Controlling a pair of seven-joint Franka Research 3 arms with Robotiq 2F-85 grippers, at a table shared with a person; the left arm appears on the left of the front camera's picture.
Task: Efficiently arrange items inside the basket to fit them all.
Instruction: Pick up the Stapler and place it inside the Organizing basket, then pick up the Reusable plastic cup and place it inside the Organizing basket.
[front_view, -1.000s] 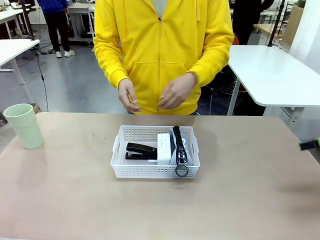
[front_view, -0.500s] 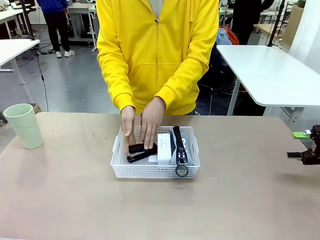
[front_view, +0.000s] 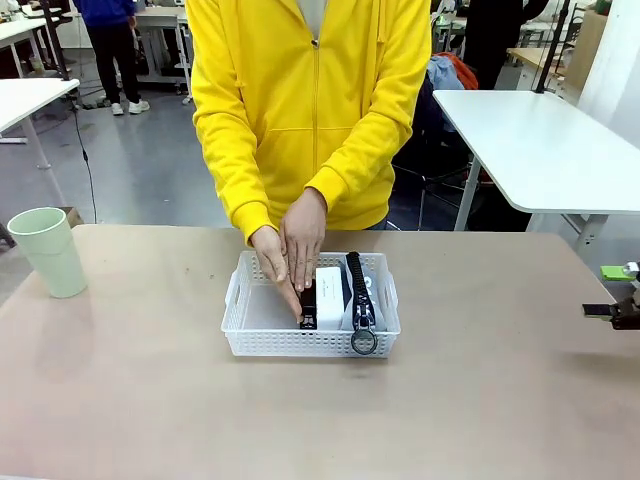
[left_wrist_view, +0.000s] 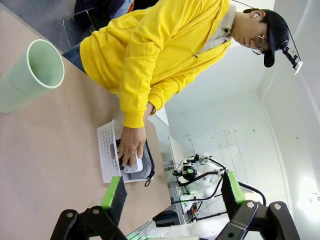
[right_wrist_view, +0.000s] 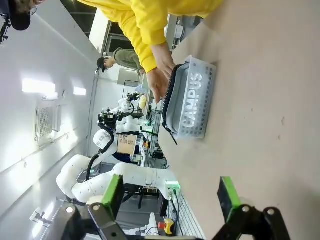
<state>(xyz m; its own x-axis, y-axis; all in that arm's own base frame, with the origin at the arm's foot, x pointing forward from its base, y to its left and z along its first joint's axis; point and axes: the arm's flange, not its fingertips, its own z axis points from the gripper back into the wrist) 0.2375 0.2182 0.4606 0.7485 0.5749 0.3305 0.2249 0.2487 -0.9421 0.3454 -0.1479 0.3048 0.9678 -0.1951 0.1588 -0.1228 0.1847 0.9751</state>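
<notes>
The white perforated basket (front_view: 300, 345) sits near the middle of the tan counter (front_view: 150, 400), its long side facing the robot. Inside it, at the right end, a grey pouch (front_view: 372, 300) stands on edge with its black zipper uppermost and the ring pull (front_view: 363, 341) hanging over the near rim. Just left of it, touching, stands the white rectangular box (front_view: 328, 290). The small black stapler (front_view: 308, 308) is turned up on its side against the left face of the box. A person in a yellow hooded jacket leans in from the far side with both hands in the basket. One hand (front_view: 303, 235) lies over the other hand (front_view: 272, 255), and their fingertips press on the stapler. The left half of the basket floor is bare. The pale green cup (front_view: 50, 250) stands upright on the counter near its far left corner, well apart from the basket. The left end effector (left_wrist_view: 172, 191) is open, with nothing between its green pads; it looks across the counter at the cup and basket farther off. The right end effector (right_wrist_view: 170, 195) is also spread wide and empty. It is held low over the right edge of the counter, well apart from the basket, and its wrist view catches "CAMPUS" printed on the pouch's side.
</notes>
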